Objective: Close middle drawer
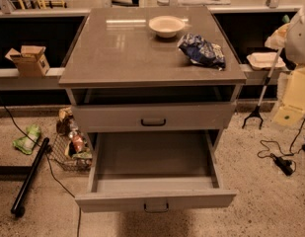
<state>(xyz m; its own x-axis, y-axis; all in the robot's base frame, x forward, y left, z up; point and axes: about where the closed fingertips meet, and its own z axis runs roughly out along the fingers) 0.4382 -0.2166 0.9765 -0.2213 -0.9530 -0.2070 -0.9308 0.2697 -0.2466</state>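
Observation:
The middle drawer (154, 162) of the grey cabinet (117, 48) is pulled far out toward me. It is wide, shallow and empty. Its low front panel (191, 200) carries a small dark bar handle (156, 208) near the bottom of the view. Above it, the taller-fronted top drawer (112, 116) with its own dark handle (153, 122) stands slightly out from the cabinet. The lowest drawer is hidden under the open one. My gripper is not in view. A blurred white shape (301, 31) at the right edge may be part of my arm.
A white bowl (166, 25) and a crumpled blue bag (203, 50) lie on the cabinet top. A wire basket of items (73, 149) and a black pole (29, 177) lie on the floor at left. A reacher tool (260, 95) and cables (278, 157) are at right.

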